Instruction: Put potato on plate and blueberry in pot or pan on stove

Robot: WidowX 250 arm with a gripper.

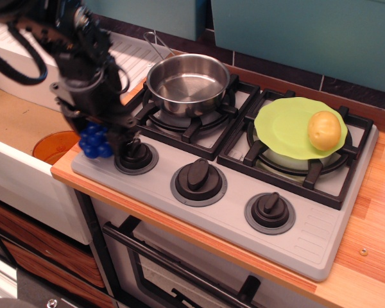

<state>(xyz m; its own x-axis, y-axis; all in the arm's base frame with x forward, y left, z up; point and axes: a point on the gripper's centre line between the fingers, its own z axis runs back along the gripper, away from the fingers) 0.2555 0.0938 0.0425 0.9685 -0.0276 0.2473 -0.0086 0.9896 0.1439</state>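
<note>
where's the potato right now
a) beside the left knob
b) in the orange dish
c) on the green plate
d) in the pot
c: the potato lies on the right side of the plate, while the pot holds nothing.

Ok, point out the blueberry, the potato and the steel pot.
blueberry point(95, 142): the observation.image view, on the blue cluster's centre, beside the gripper.
potato point(325, 130): the observation.image view, on the middle of its yellow skin.
pot point(188, 86): the observation.image view, on its bare inner floor.
</note>
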